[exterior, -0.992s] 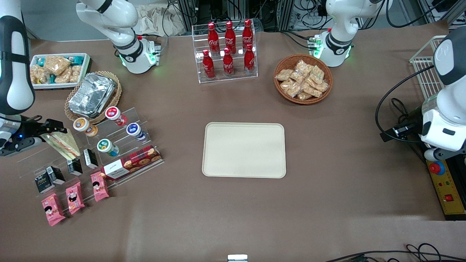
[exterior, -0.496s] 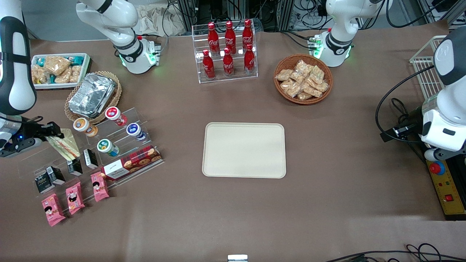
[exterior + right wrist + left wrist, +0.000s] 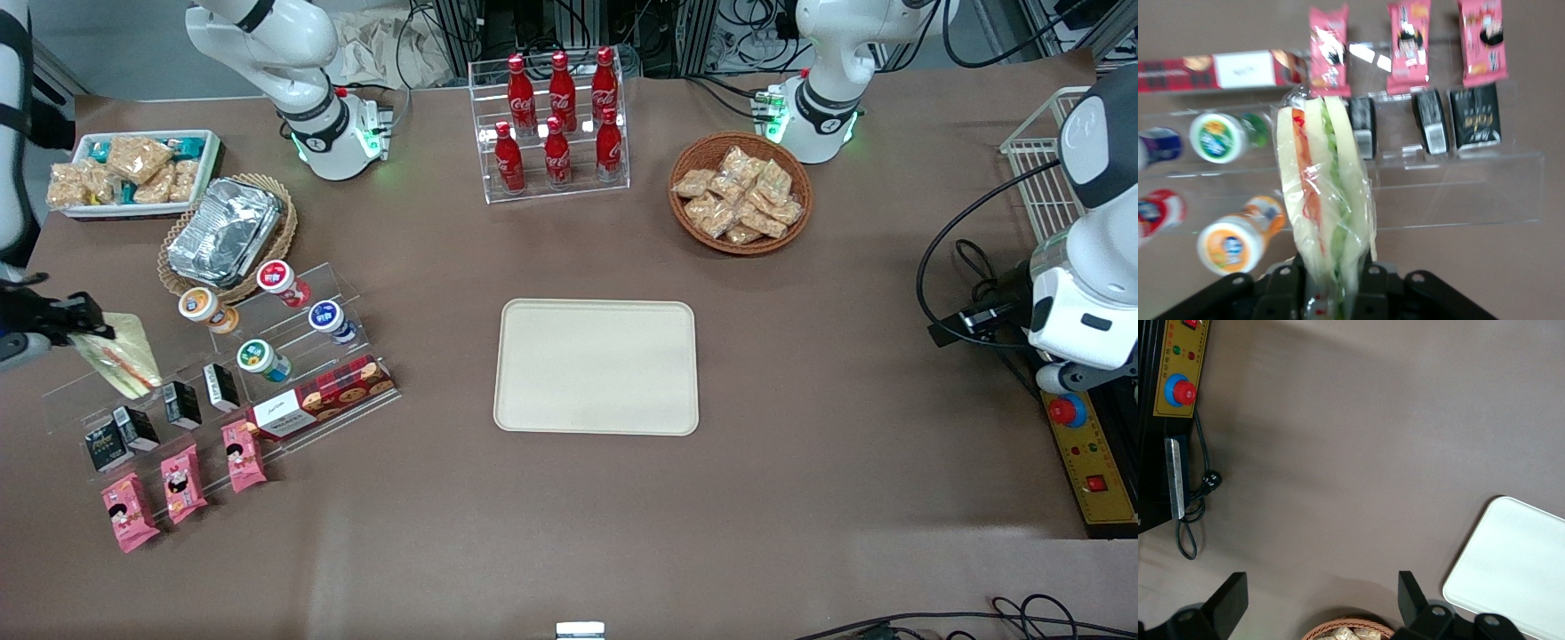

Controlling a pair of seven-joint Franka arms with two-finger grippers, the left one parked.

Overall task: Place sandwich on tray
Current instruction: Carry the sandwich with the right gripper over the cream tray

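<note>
My right gripper (image 3: 78, 325) is shut on the sandwich (image 3: 120, 356), a plastic-wrapped wedge of pale bread with red and green filling. It holds it above the clear acrylic display step at the working arm's end of the table. In the right wrist view the sandwich (image 3: 1325, 200) stands clamped between the fingers of the gripper (image 3: 1331, 283), over the shelf of snacks. The cream-beige tray (image 3: 596, 366) lies flat in the middle of the table, with nothing on it. A corner of the tray (image 3: 1518, 567) shows in the left wrist view.
Under the sandwich the acrylic steps (image 3: 267, 356) hold yoghurt cups (image 3: 256, 357), small black cartons (image 3: 182, 404), a red biscuit box (image 3: 320, 397) and pink packets (image 3: 182, 484). A foil-pack basket (image 3: 227, 231), a white bin of snack packs (image 3: 133, 169), a cola rack (image 3: 556, 124) and a snack basket (image 3: 740, 194) stand farther from the camera.
The gripper has carried the sandwich sideways toward the working arm's end of the table and lifted it; the arm has risen partly out of the front view.
</note>
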